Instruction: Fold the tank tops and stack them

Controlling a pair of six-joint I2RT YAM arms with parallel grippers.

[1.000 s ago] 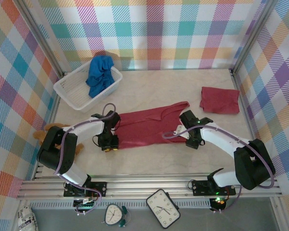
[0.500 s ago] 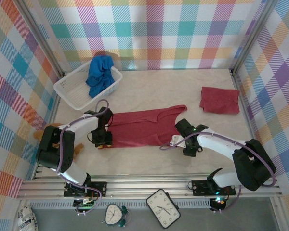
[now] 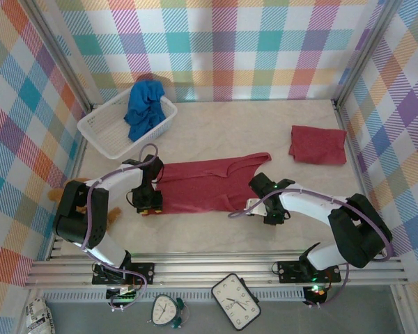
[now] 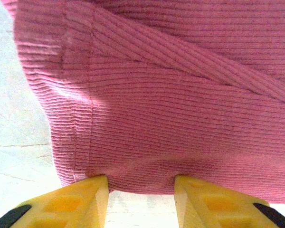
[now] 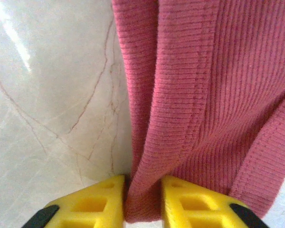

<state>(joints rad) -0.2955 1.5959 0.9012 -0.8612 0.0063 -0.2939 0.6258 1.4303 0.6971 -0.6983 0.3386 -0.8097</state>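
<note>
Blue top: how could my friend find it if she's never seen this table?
At the far left corner of the table stands a white basket. The blue top lies crumpled inside it. It is the only blue one; the spread-out top and the folded top are dark red, out on the table.

The top camera looks down from above and behind the arms over the whole counter (image 3: 216,132). Each wrist camera sits very close, looking at one end of the spread red top (image 3: 202,184). That top is what all three views share.
</note>
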